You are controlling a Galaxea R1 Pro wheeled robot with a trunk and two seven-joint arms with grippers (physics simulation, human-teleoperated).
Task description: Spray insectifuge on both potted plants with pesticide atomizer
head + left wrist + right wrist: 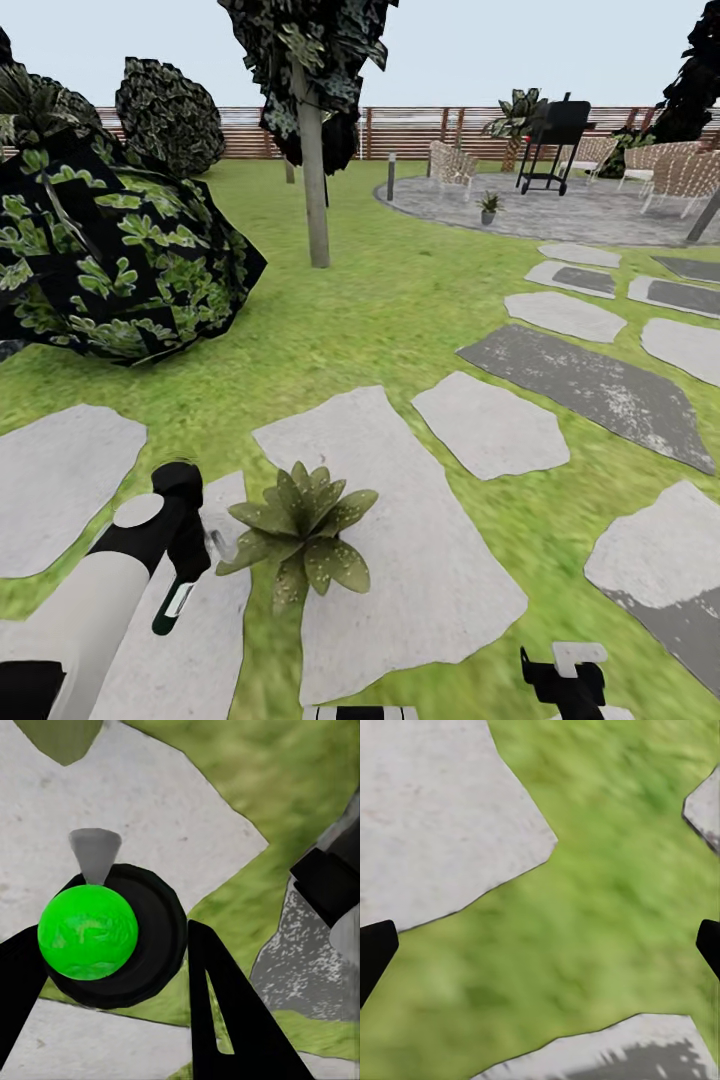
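Note:
In the head view a potted plant (pixel 300 530), a low rosette of pointed green leaves, sits on a pale stepping stone (pixel 420 560). Just to its left my left gripper (pixel 185 565) is shut on the pesticide atomizer (pixel 177 600), whose nozzle points sideways toward the plant. The left wrist view shows the atomizer (pixel 105 937) end-on between the black fingers (pixel 225 1012): a dark round body, a bright green cap, a grey nozzle cone. The second potted plant (pixel 489 206) stands far off on the round patio (pixel 590 215). My right gripper (pixel 565 680) hangs open over grass (pixel 585 907).
A big dark striped-leaf shrub (pixel 110 250) rises at the left and a tree trunk (pixel 316 180) stands behind. Grey stepping stones (pixel 590 385) lead right toward the patio, which holds a black grill (pixel 553 140) and wicker chairs (pixel 680 170). A slat fence (pixel 420 130) closes the back.

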